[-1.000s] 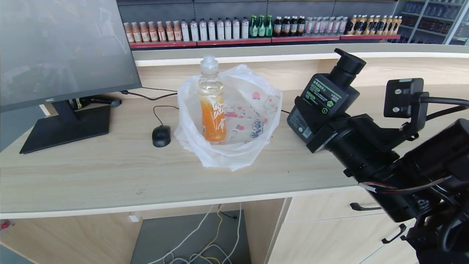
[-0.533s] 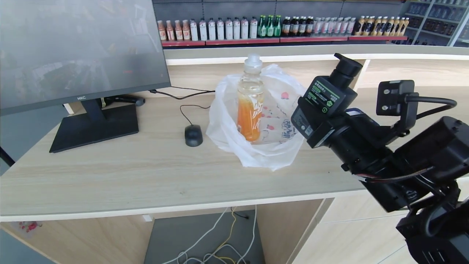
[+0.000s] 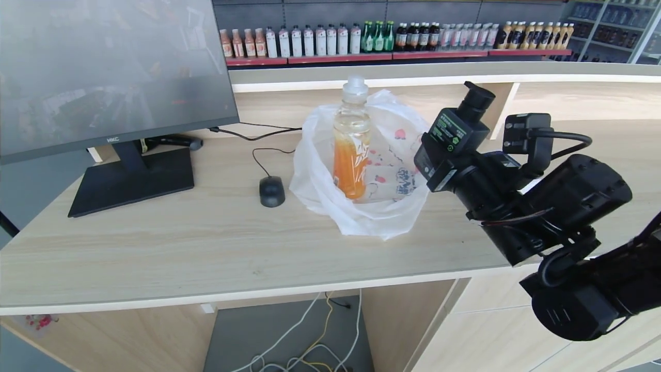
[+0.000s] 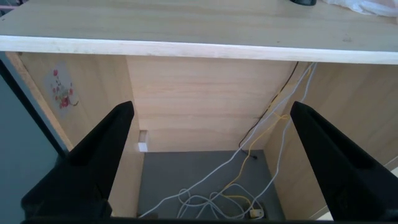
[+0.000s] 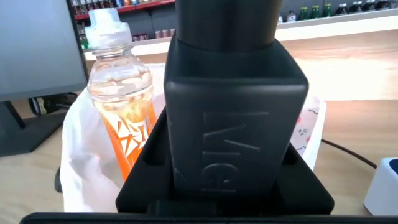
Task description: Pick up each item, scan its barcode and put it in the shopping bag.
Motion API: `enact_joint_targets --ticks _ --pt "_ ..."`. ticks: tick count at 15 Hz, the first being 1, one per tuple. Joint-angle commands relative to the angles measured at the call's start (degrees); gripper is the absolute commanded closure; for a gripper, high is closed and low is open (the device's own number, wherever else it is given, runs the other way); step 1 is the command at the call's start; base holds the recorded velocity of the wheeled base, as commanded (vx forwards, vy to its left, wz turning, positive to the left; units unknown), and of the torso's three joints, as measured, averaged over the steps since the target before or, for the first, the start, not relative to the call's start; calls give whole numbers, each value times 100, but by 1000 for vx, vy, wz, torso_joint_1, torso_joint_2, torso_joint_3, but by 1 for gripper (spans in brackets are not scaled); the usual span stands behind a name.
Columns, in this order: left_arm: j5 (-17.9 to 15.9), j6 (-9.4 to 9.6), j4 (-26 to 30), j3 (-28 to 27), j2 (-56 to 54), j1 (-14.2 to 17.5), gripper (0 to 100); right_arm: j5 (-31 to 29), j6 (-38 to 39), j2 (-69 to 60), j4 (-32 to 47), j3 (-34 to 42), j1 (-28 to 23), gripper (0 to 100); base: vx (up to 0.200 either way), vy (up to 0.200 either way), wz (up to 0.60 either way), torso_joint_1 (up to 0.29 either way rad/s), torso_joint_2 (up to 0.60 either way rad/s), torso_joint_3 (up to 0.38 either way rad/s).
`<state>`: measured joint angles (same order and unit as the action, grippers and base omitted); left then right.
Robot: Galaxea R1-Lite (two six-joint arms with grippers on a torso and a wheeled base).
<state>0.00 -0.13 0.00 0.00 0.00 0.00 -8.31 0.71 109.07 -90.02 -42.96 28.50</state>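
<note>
Right gripper (image 3: 450, 174) is clamped on the lower body of a black square pump bottle with a green label (image 3: 456, 135) and holds it tilted in the air above the light wood worktop (image 3: 181, 243), pump head uppermost. In the head view this bottle overlaps the right rim of the white thin plastic shopping bag with red print (image 3: 361, 212); contact with the bag cannot be confirmed. The bag sits open on the worktop. A clear plastic bottle of orange drink (image 3: 351, 150) stands upright inside it, white cap on. The right wrist view shows the same black bottle (image 5: 230, 124) close before the drink bottle (image 5: 124, 118) and the bag (image 5: 87, 168). Left gripper (image 4: 211, 162) is spread wide and holds nothing; it is just in front of the worktop edge, about level with the top, facing the recess where cables (image 4: 249, 168) hang. A black computer mouse (image 3: 271, 190) lies just left of the bag, and a dark flat monitor on a black stand (image 3: 113, 67) stands further left.
</note>
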Motion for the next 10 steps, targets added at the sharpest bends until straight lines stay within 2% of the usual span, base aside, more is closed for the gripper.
enact_joint_targets --ticks 1,6,10 --pt "0 -4 0 0 0 0 0 32 -18 457 2 -37 -11 100 0 0 0 0 0 0" --pt "0 -4 0 0 0 -9 0 172 -123 1231 2 -907 -11 100 0 0 0 0 0 0" --pt "0 -4 0 0 0 0 0 172 -132 1160 819 -1531 -108 100 0 0 0 0 0 0"
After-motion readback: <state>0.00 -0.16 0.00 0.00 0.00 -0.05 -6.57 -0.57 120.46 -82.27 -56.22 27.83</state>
